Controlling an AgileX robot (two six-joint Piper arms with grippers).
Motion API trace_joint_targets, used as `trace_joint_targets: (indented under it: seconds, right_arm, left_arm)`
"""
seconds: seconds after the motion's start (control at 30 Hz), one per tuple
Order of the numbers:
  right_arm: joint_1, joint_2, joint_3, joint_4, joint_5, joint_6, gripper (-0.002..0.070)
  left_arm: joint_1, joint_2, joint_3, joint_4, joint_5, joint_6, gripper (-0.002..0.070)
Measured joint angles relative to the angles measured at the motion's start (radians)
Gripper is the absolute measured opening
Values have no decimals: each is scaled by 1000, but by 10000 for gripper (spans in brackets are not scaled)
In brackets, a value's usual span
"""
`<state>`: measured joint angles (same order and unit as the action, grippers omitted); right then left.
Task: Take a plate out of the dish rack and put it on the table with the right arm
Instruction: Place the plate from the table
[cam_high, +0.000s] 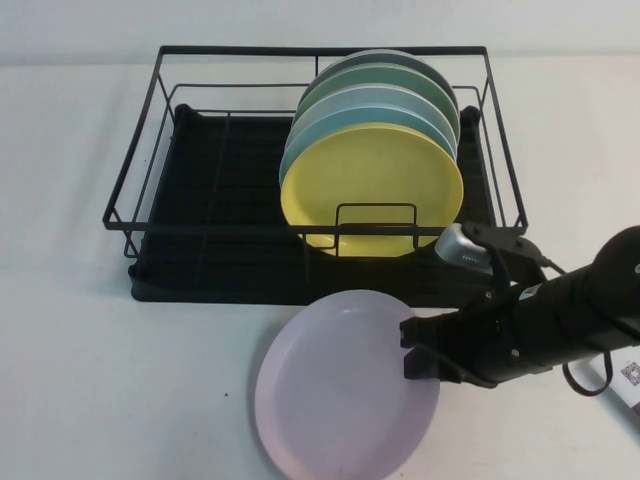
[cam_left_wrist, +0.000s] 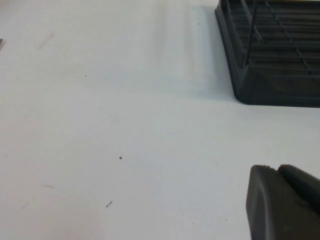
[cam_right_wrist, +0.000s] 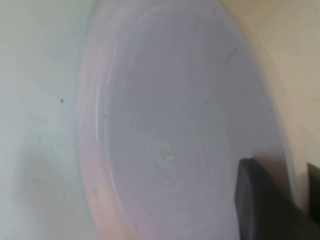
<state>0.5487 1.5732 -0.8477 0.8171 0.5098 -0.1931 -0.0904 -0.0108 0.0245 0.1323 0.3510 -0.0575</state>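
Your left hand (cam_left_wrist: 282, 202) shows only in its own wrist view, as dark fingers low over bare white counter (cam_high: 90, 370), near a corner of the dish rack's black tray. Its fingers are together.

Moving right, the dish rack (cam_high: 200, 215) sits toward the far side of the counter. Its left half holds nothing; its right half carries a row of upright plates, with the yellow plate (cam_high: 372, 200) at the front and the green and teal plates (cam_high: 400, 85) lined up behind it.

In front of the rack, the pale pink plate (cam_high: 335, 390) is out on the near side of the counter, its face turned up; whether it rests flat or is just above the surface is unclear.

At the plate's right edge, your right hand (cam_high: 412, 352) is clamped on the rim, one black finger lying over the plate's face. The right arm (cam_high: 560, 315) reaches in from the right, just in front of the rack.
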Motion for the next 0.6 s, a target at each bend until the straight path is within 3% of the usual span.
trace_joint_targets:
  seconds: [0.37,0.47,0.6]
  right_arm:
    - [-32,68,-2,40,-24,0,92]
    - [-44,80,-2,10,-53,0,180]
    - [-56,87,-2,-34,-73,-1,349]
  left_arm:
    - [0,0,0,0,0,0,-6]
    - [0,0,0,0,0,0,-6]
    - [0,0,0,0,0,0,-6]
